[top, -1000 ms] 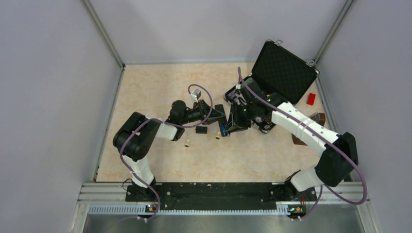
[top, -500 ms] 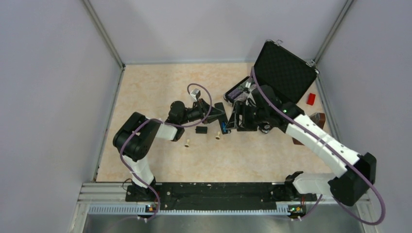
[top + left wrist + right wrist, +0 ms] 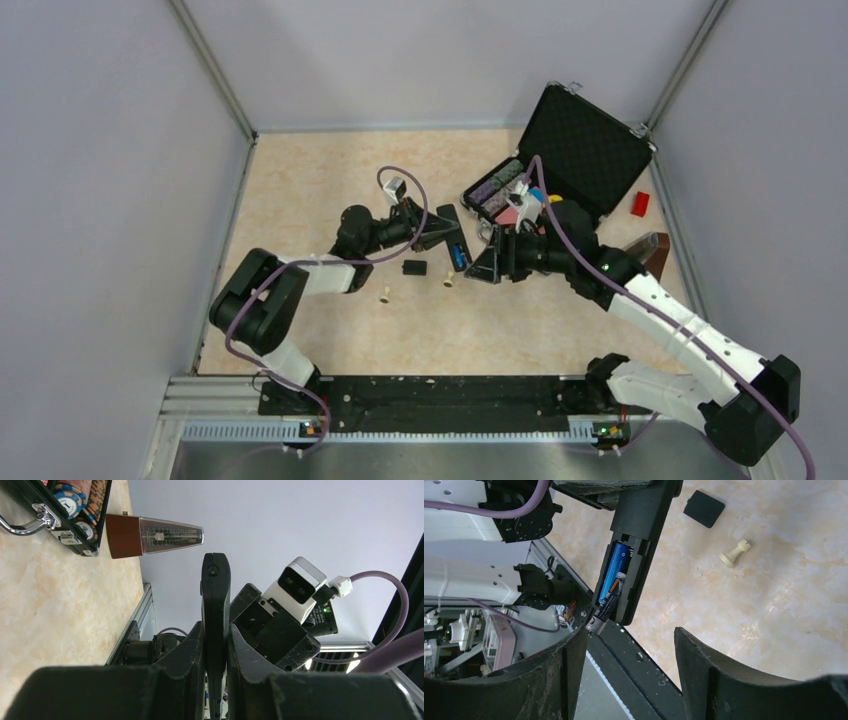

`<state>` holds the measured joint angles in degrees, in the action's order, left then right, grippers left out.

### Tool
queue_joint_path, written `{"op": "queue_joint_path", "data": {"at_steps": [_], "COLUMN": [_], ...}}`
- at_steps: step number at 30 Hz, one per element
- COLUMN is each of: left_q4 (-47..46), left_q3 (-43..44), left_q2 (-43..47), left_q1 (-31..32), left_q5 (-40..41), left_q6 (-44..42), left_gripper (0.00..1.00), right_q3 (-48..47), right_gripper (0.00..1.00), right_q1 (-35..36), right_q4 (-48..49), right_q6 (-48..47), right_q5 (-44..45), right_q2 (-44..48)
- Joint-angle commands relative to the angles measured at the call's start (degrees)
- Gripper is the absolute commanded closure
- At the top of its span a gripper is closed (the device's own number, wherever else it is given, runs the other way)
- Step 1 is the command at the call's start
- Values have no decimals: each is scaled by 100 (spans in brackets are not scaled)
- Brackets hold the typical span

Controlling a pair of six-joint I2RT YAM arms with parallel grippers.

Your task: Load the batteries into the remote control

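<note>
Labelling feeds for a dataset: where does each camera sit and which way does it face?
Top external: above and behind the bases, looking down at the table; both arms show.
Left wrist: looks along the shut left gripper gripping the remote control.
Right wrist: looks past the open right gripper at the batteries.
Shared: all three see the remote control.

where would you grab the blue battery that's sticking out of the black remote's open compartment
Pinch the blue-and-black cylindrical battery by its overhanging lower end, across the round sides, coming at the open face of the slim black remote control. The rest sits between the bay walls, probably leaving no room there.
</note>
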<state>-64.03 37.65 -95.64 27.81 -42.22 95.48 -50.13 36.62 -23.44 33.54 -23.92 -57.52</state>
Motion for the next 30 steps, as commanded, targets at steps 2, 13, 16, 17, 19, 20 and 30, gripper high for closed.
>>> {"op": "queue_joint_path", "data": {"at_steps": [2, 13, 16, 17, 19, 20, 30], "left_q4": [614, 491, 447, 437, 420, 388, -335], "left_q3": [129, 91, 99, 89, 74, 61, -34], "left_q2": [525, 555, 531, 522, 511, 505, 492], "left_q1": [32, 70, 69, 73, 74, 68, 86], "left_q5": [78, 65, 56, 63, 75, 82, -29], "left_q6": [-255, -23, 41, 68, 145, 184, 921], "left_gripper": [100, 100, 100, 100, 100, 100, 100], "right_q3": [98, 227, 300, 320, 365, 390, 769], "right_gripper": [38, 39, 38, 38, 38, 38, 28], "right_q1": [5, -6, -6, -6, -6, -6, -19], "right_q4": [1029, 1263, 1341, 1377, 1439, 1484, 2192], "right_q6": [-52, 123, 125, 134, 140, 133, 93], "right_q5": [-369, -189, -212, -217, -220, -218, -758], "right_q2": [47, 126, 172, 180, 193, 206, 590]}}
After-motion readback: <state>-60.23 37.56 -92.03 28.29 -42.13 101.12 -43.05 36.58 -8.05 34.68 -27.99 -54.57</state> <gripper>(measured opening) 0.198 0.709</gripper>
